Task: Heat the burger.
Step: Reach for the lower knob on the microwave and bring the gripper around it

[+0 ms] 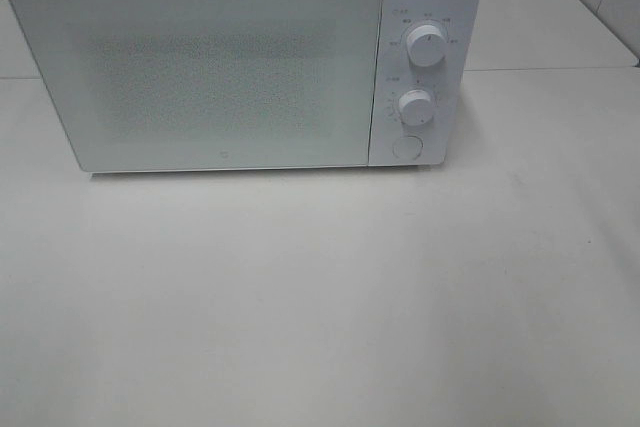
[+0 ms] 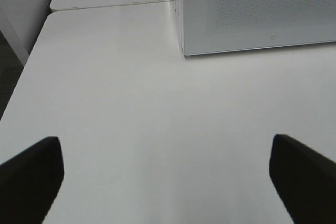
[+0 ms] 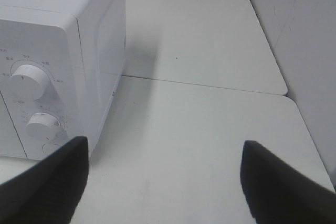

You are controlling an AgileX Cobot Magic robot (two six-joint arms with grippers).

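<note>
The burger is out of view in every frame. A white microwave (image 1: 240, 62) stands at the back of the table with its door shut; its control panel carries two round knobs (image 1: 427, 45) and a round button (image 1: 406, 146). In the left wrist view my left gripper (image 2: 167, 182) is open, its two dark fingertips (image 2: 31, 177) wide apart over bare table, short of the microwave's (image 2: 257, 14) front left corner. In the right wrist view my right gripper (image 3: 168, 182) is also open and empty, beside the microwave's (image 3: 58, 66) knob side. Neither arm shows in the exterior high view.
The white table (image 1: 320, 297) runs on in front of the microwave. A seam (image 3: 210, 85) joins a second tabletop behind. A white wall (image 3: 310, 51) rises to the right of the right gripper. The table's left edge (image 2: 23, 72) drops off near the left gripper.
</note>
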